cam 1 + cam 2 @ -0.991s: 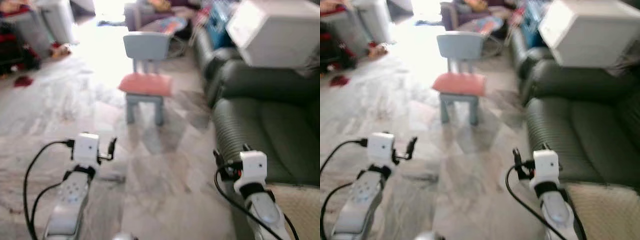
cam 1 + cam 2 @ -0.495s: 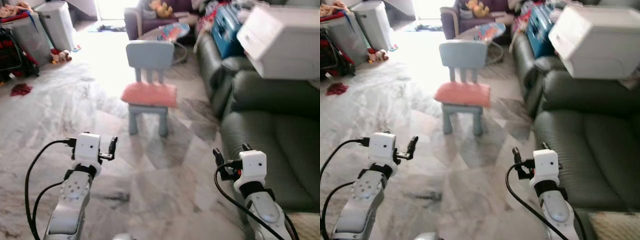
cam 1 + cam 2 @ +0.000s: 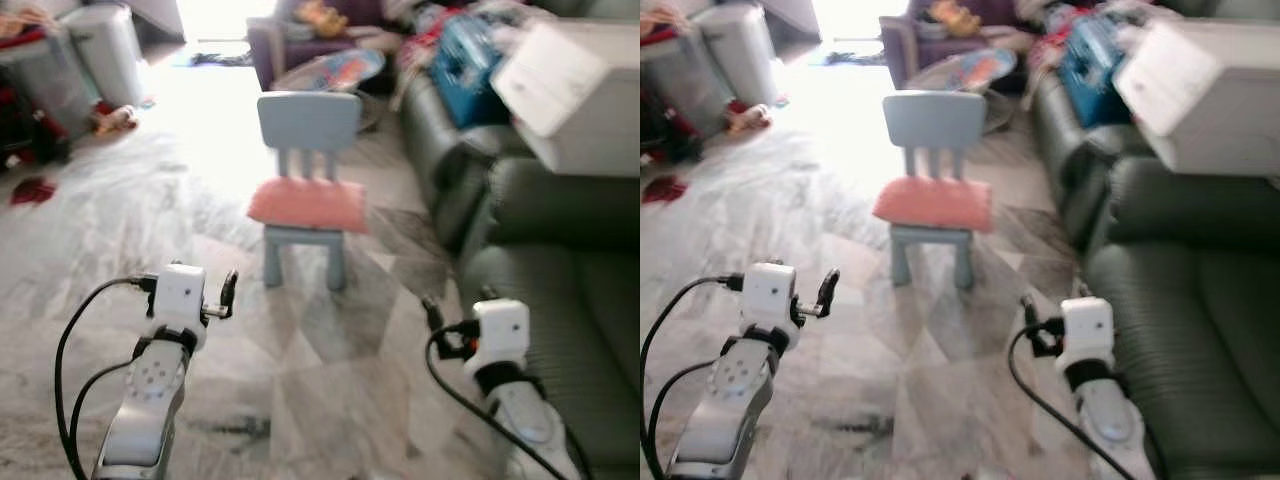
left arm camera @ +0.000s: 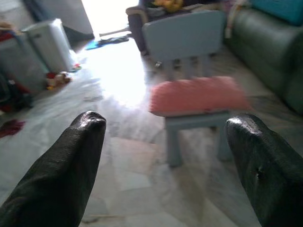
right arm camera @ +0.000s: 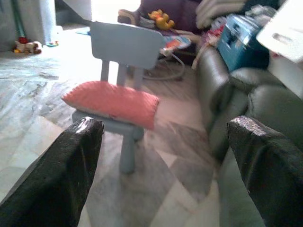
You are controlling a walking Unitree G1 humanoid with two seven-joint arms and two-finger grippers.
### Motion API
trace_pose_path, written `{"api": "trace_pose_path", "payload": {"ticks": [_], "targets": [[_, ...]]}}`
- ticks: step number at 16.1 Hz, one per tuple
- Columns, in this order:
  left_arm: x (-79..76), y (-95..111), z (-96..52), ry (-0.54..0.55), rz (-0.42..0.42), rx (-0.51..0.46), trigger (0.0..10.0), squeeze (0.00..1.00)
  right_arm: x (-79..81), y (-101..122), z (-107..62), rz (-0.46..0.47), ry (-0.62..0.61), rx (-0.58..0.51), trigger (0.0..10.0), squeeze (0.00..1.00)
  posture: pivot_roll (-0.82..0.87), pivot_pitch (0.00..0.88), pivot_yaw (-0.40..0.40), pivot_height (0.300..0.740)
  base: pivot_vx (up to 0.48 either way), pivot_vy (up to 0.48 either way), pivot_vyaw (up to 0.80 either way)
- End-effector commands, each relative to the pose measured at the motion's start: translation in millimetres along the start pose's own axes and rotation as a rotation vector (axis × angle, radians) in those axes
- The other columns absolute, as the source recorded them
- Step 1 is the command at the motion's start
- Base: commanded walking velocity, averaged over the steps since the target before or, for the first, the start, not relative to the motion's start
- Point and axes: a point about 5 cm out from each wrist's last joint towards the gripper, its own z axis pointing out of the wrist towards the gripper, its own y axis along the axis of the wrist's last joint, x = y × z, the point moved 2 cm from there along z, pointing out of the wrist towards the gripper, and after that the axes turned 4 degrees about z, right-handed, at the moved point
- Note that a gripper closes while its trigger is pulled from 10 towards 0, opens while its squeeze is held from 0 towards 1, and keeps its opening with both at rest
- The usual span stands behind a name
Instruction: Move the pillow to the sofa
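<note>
G1 humanoid approaches a living-room pickup, both arms raised ahead of it, prob. readied for a two-sided grab. From the robot's left: clutter along the far wall, incl. a white bin point(image 3: 108, 40) and scattered toys, blurred, count unclear. Left gripper point(image 4: 165, 156) hangs over bare marble floor point(image 3: 330, 390), fingers spread wide, holding nothing; wrist view frames the target between its two black fingers point(image 4: 71, 161). Centre: one small pale-blue chair point(image 3: 308, 125) stands on the floor, and one salmon-pink pillow point(image 3: 306, 204) lies flat across its seat, overhanging the edges a bit, so it looks parked there rather than dropped. Pillow sits well ahead of both grippers, untouched; pickup not yet begun, task at approach stage by the look of it. Right gripper point(image 5: 165, 156) likewise spread wide and empty, aimed at chair and pillow, near the sofa's front edge. Right side: dark green sofa point(image 3: 1200, 330), the destination, its near seat cushion bare, so room to set the pillow down. A white box point(image 3: 1210, 85) rests tilted on the sofa's far end, w/ a blue case point(image 3: 1090, 55) and more oddments beyond. Count: 1 pillow, 1 chair, 2 grippers, 1 green sofa in front; a purple seat point(image 3: 300, 35) shows at the back.
</note>
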Motion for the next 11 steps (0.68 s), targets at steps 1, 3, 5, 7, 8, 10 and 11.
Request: {"api": "trace_pose_path", "payload": {"ticks": [1, 3, 5, 7, 8, 10, 11], "targets": [[10.3, 1.9, -0.6, 0.037, 0.017, -0.004, 10.0, 0.00, 5.4, 4.2, 3.5, 0.018, 0.010, -0.016, 10.0, 0.00, 0.02, 0.000, 0.000, 0.740, 0.472, 0.000, 0.00], [10.6, 2.5, 0.4, 0.041, 0.037, -0.001, 10.0, 0.00, 5.6, 4.6, 3.8, 0.018, 0.010, -0.017, 10.0, 0.00, 0.02, 0.000, 0.000, 0.740, 0.480, 0.000, 0.00], [11.8, 1.3, 0.6, 0.052, 0.034, 0.003, 10.0, 0.00, 6.0, 5.0, 4.5, 0.018, 0.013, -0.018, 10.0, 0.00, 0.02, 0.000, -0.001, 0.740, 0.471, 0.000, 0.00], [11.4, 1.3, 0.6, 0.051, 0.032, 0.004, 10.0, 0.00, 6.0, 4.9, 4.9, 0.018, 0.014, -0.018, 10.0, 0.00, 0.02, 0.000, -0.001, 0.740, 0.465, 0.000, 0.00], [10.8, 1.3, 0.7, 0.052, 0.025, 0.003, 10.0, 0.00, 6.0, 4.8, 5.2, 0.018, 0.015, -0.017, 10.0, 0.00, 0.02, 0.000, -0.002, 0.740, 0.458, 0.000, 0.00], [10.3, 1.6, 0.7, 0.056, 0.018, 0.003, 10.0, 0.00, 6.0, 4.8, 5.6, 0.017, 0.018, -0.016, 10.0, 0.00, 0.02, 0.001, -0.003, 0.740, 0.458, 0.000, 0.00], [10.2, 1.8, 0.8, 0.056, 0.019, 0.003, 10.0, 0.00, 6.0, 4.8, 5.7, 0.017, 0.019, -0.016, 10.0, 0.00, 0.02, 0.002, -0.003, 0.740, 0.461, 0.000, 0.00]]}}
